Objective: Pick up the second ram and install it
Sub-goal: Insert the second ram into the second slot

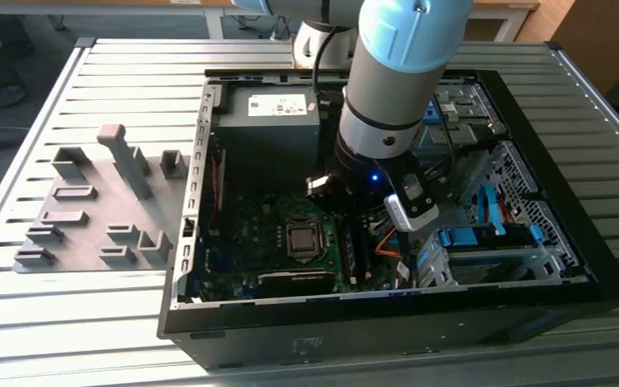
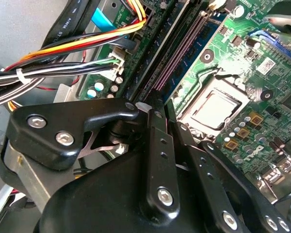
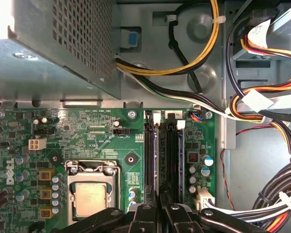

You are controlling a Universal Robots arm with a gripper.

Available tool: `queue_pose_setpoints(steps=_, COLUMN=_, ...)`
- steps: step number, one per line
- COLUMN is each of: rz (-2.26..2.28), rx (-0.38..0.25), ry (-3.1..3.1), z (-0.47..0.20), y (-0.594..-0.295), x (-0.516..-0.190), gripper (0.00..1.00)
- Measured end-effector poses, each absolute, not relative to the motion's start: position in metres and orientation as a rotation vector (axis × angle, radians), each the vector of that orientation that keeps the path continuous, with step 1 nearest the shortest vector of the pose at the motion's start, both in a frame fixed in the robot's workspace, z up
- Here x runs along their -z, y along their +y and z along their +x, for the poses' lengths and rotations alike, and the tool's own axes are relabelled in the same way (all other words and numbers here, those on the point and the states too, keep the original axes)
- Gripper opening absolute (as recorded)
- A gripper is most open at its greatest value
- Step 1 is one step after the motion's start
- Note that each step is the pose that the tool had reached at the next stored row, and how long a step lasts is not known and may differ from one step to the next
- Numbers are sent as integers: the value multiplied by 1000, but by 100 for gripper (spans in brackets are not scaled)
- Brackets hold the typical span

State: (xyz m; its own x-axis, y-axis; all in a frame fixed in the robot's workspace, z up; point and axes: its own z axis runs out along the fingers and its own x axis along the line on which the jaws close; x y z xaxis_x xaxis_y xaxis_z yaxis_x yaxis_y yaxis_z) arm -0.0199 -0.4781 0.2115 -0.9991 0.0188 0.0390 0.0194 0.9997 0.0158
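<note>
My gripper (image 3: 160, 203) is down inside the open computer case (image 1: 567, 266), over the memory slots (image 2: 182, 56) beside the processor socket (image 3: 89, 196). In both wrist views its black fingers (image 2: 157, 145) are drawn close together in line with a slot. The second ram (image 3: 157, 155) shows edge-on as a thin blue-green strip standing in that slot, running from the fingertips to the white latch. The fingers sit on its near end. In the exterior view the arm's wrist (image 1: 380, 173) hangs low over the motherboard (image 1: 277, 242).
Bundles of yellow, orange and black cables (image 3: 262, 104) run close beside the slots. The power supply box (image 1: 268, 121) fills the case's far corner. Blue drive-bay clips (image 1: 471, 236) sit at the exterior view's right. Grey holder blocks (image 1: 105, 201) stand on the slatted table outside the case.
</note>
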Motion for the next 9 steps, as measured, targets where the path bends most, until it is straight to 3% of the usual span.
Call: queue_pose_setpoints(steps=9, rz=-29, rx=27, ry=-3103, z=-20, y=-478, x=-213, gripper=14)
